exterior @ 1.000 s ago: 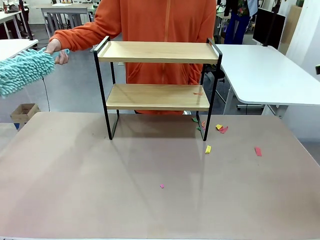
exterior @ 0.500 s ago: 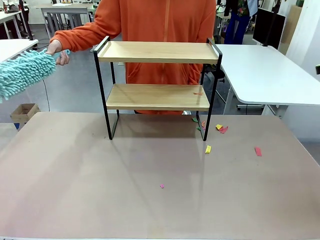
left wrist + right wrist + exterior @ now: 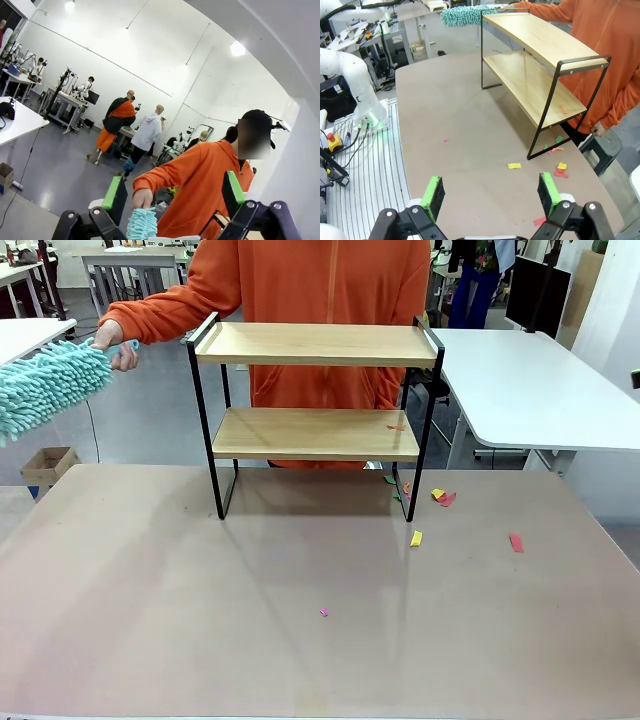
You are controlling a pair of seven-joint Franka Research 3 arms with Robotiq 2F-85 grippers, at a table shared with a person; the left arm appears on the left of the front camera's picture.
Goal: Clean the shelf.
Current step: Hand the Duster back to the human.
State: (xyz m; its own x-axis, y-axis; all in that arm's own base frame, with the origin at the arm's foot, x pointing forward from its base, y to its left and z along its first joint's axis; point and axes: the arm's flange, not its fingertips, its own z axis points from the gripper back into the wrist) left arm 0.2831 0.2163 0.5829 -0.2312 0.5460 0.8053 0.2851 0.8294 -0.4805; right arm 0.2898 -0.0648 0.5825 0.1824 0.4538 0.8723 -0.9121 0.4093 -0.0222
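You have the shelf point(image 3: 315, 410) standing upright at the centre of the front view, toward the far edge of the counter point(image 3: 200, 620), its two wood boards facing you and the person in the orange top right behind it. At the upper left of that frame the person's hand point(image 3: 108, 336) holds a teal fluffy duster point(image 3: 45, 380) out to the side, well clear of the rack, which suggests the duster is being offered or readied rather than used on the boards. One reddish scrap point(image 3: 396, 425) lies on the lower board near its right end, so that tier isn't clean yet. More coloured paper bits point(image 3: 416, 538) are scattered on the counter at centre right (probably swept off the boards, though you can't confirm it). In the left wrist view the left fingers point(image 3: 172, 197) stand wide apart at the bottom of the frame with the duster's tip point(image 3: 142, 223) between them, apparently still apart from the pads, so nothing is gripped. In the right wrist view the right fingers point(image 3: 491, 192) are spread wide and empty, looking down on the counter with the shelf point(image 3: 540, 65) at upper right.
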